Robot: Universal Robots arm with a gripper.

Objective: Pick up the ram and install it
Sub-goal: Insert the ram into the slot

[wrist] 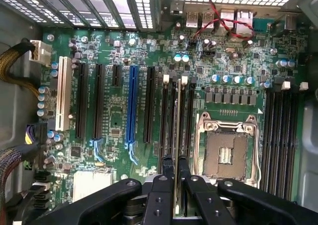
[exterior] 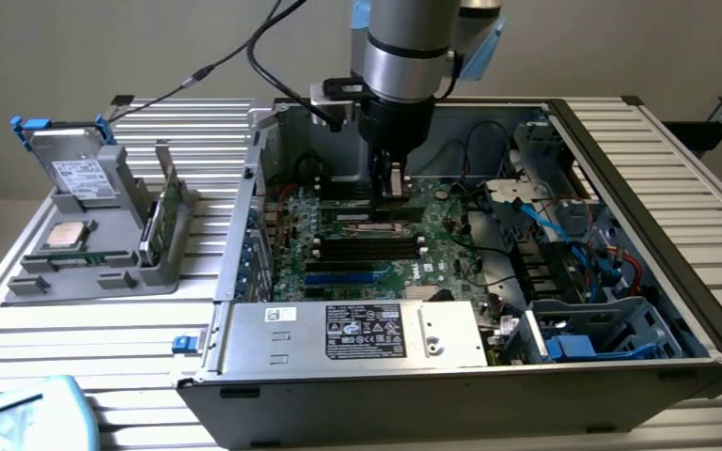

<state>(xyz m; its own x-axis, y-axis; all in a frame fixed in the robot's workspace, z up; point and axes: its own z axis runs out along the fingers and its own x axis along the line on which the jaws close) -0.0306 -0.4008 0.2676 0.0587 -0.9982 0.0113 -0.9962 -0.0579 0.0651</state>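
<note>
Hand (wrist: 175, 168) narrow, gripping ram (wrist: 177, 125) edge-on over memory slots (wrist: 164, 115), centre of frame. Possible fault: tilted entry jamming against slot wall.

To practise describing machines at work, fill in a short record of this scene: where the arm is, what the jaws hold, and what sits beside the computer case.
Arm: arm reaches down into the open computer case
Jaws: closed on the ram, seen edge-on
Ram position: in line with the memory slots, beside the empty processor socket; cannot tell if seated
Beside the case: grey holder with a drive, a silver chip and an upright green board
</note>
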